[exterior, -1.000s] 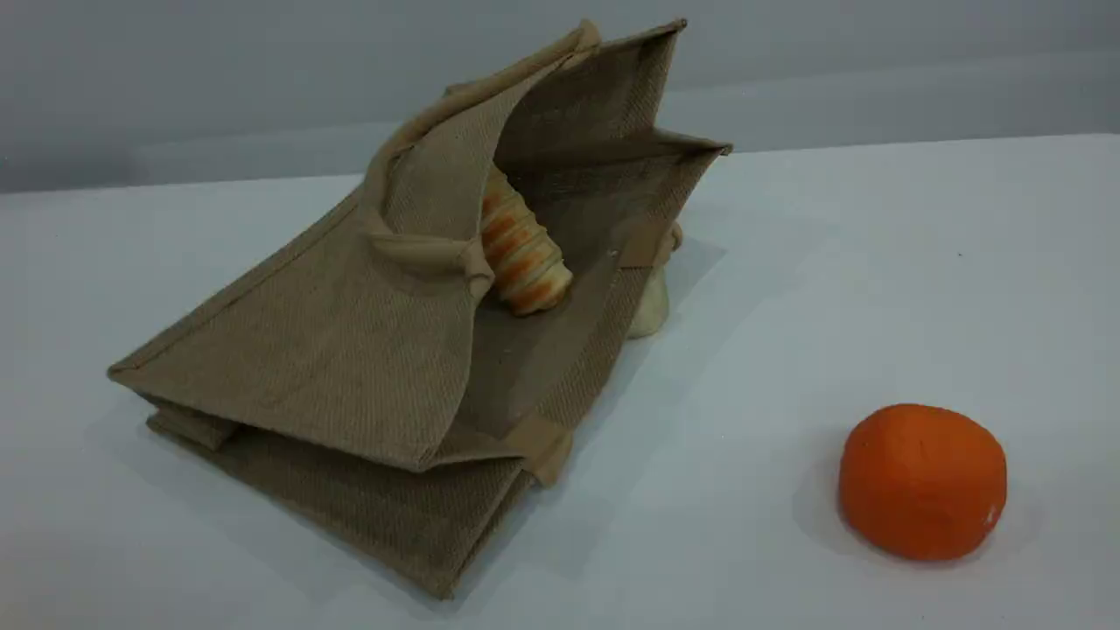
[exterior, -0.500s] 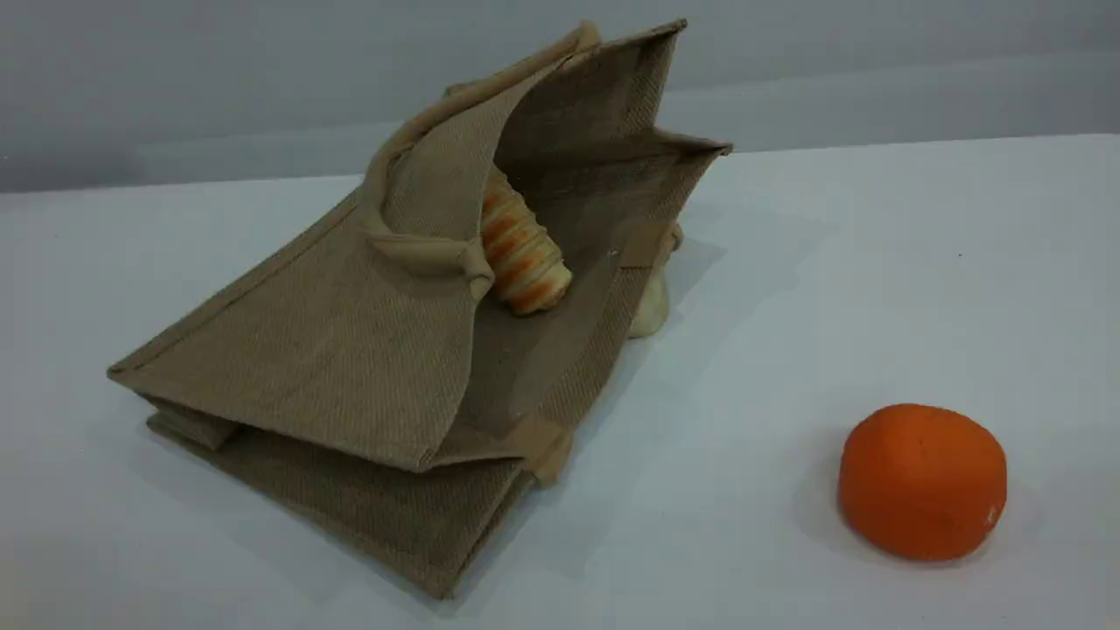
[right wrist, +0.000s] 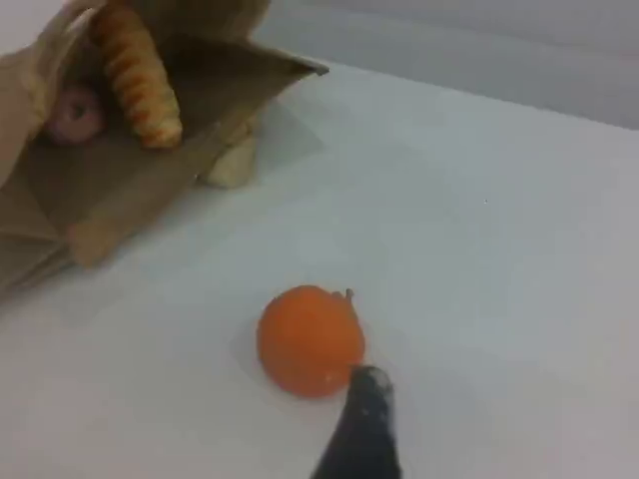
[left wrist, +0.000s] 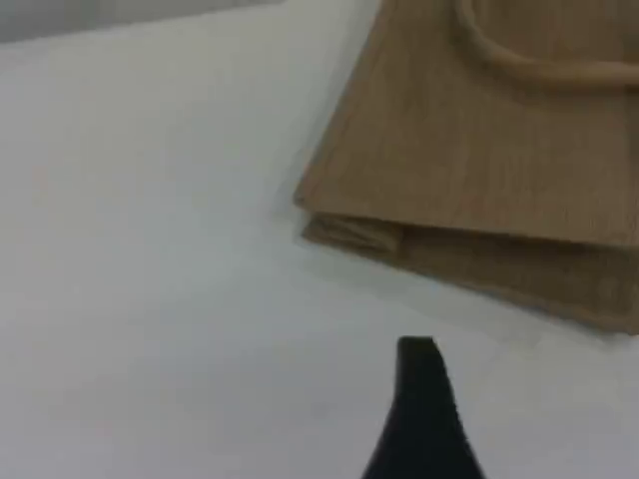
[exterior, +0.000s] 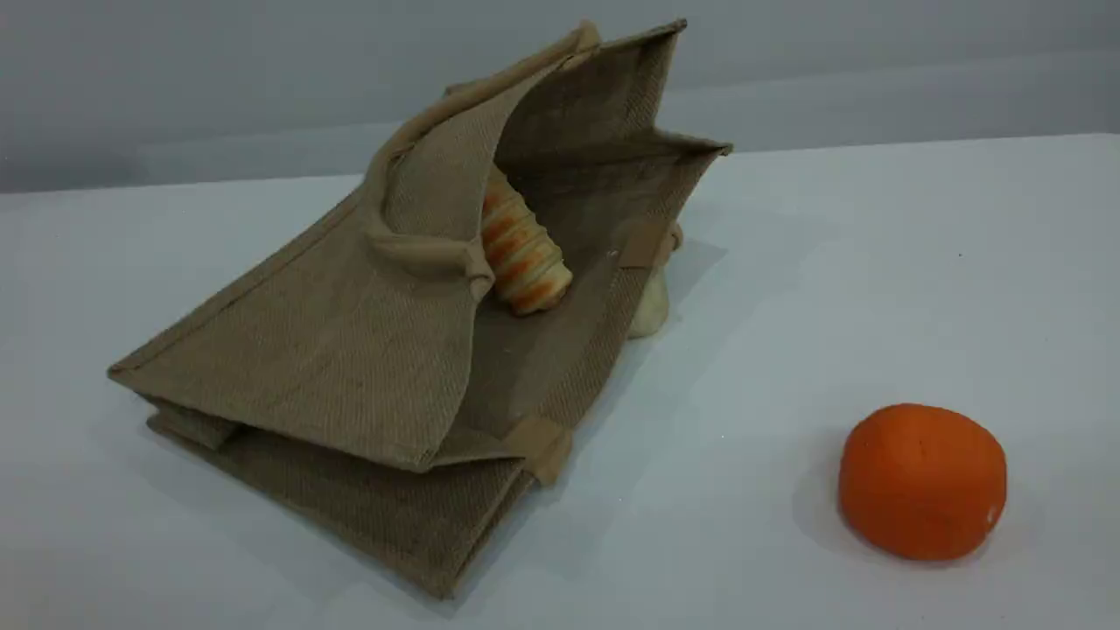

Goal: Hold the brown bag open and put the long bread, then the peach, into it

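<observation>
The brown bag lies on its side on the white table, its mouth gaping toward the right. The long bread rests inside the mouth, and in the right wrist view the long bread has the pink peach beside it, deeper in the bag. Neither arm appears in the scene view. My left gripper hovers over bare table near the bag's bottom corner, nothing in it. My right gripper hangs high above the table, also holding nothing.
A bright orange ball sits on the table at front right, seen too in the right wrist view as the ball. A small pale lump lies against the bag's outer right edge. A grey wall runs behind the table.
</observation>
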You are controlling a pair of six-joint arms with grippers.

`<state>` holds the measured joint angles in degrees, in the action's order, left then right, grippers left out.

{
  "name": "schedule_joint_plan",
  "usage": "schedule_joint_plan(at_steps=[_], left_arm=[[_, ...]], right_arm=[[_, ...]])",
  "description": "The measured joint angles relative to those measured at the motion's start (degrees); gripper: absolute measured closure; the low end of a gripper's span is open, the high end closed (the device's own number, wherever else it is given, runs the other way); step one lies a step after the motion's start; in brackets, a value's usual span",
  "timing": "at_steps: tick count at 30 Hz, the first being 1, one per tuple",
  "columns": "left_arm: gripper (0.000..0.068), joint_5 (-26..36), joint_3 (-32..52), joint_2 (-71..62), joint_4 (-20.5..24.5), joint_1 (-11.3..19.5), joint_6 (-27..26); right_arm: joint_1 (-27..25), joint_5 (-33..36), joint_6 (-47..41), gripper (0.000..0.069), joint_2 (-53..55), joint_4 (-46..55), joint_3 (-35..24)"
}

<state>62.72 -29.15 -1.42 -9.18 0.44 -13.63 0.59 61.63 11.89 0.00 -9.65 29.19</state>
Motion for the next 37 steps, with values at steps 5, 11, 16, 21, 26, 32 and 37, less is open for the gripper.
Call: schedule_joint_plan(at_steps=[5,11,16,21,26,32,37], left_arm=[[0.0216,0.0,0.0,1.51,0.0,0.0,-0.1],[0.0216,0.05,0.0,1.42,0.0,0.0,-0.05],[0.0216,0.05,0.0,1.42,0.0,0.0,-0.05],[0.0216,0.05,0.0,1.42,0.0,0.0,-0.05],[0.0216,0.05,0.0,1.42,0.0,-0.04,-0.05],[0.0216,0.05,0.0,1.42,0.0,-0.04,-0.05],[0.0216,0.05,0.0,1.42,0.0,-0.04,-0.05]], right_arm=[[-0.9,0.0,0.08,0.012,0.0,-0.11,0.0],[-0.9,0.0,0.21,0.012,0.0,-0.22,0.0],[-0.9,0.0,0.21,0.012,0.0,-0.22,0.0],[-0.9,0.0,0.15,0.012,0.0,-0.22,0.0],[-0.9,0.0,0.15,0.012,0.0,-0.22,0.0],[-0.9,0.0,0.15,0.012,0.0,-0.22,0.0],[-0.9,0.0,0.15,0.012,0.0,-0.22,0.0]])
